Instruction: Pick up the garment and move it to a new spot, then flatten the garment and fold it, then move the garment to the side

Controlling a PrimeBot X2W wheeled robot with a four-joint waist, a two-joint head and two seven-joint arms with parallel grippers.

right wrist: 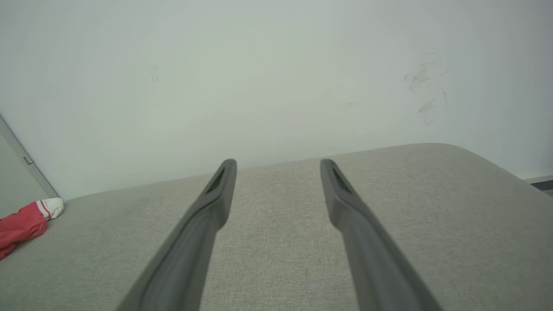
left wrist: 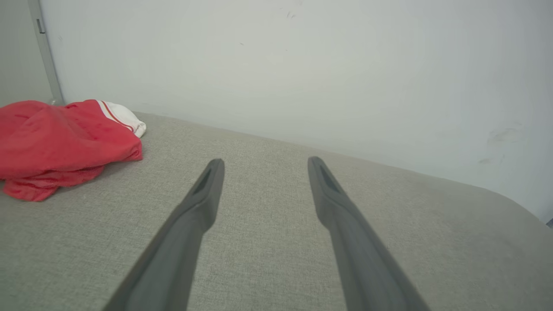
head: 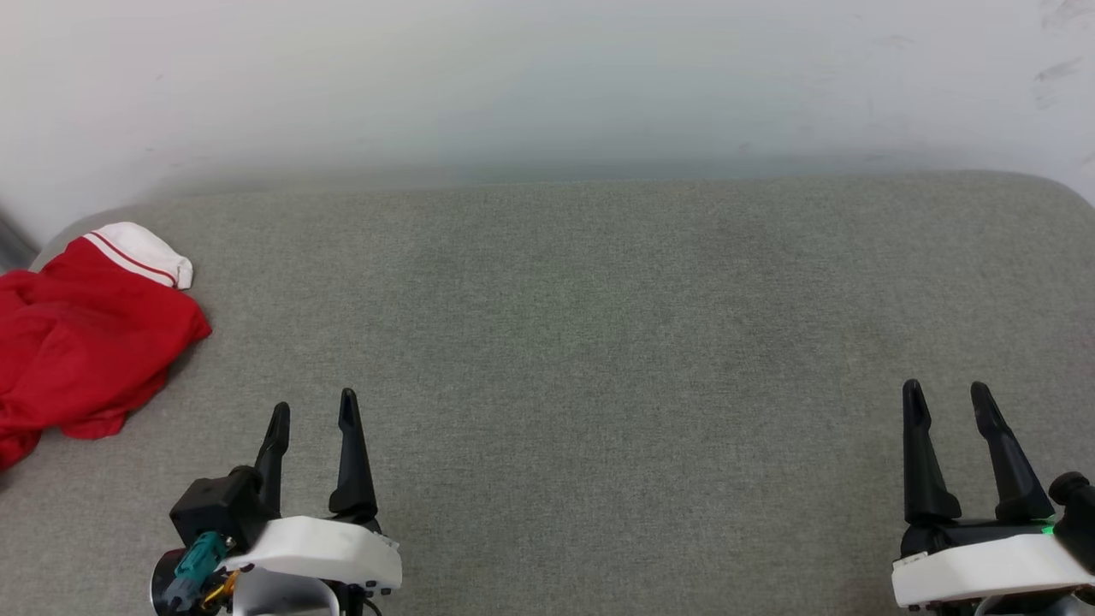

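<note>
The left gripper sits at the lower left of the head view with its two dark fingers spread apart and pointing up the picture, grey fabric showing between them. The right gripper sits at the lower right, its fingers likewise spread, well apart from the left one.

The garment lies crumpled in a red heap at the far left of the padded grey surface, partly cut off by the left edge of the head view. One white sleeve with red-white striped trim pokes out at the far end of the heap, towards the wall. No lettering can be made out in the folds.

The heap lies to the left of the left gripper and a little farther from the robot than its fingertips, near but not touching. In the left wrist view the garment is at the upper left, beyond and to the left of the left finger. In the right wrist view it is a small red and white patch at the far left edge, well apart from the right gripper.

The surface has rounded far corners and runs up to a plain pale wall, scuffed at the upper right. A grey post stands against the wall just behind the garment.
</note>
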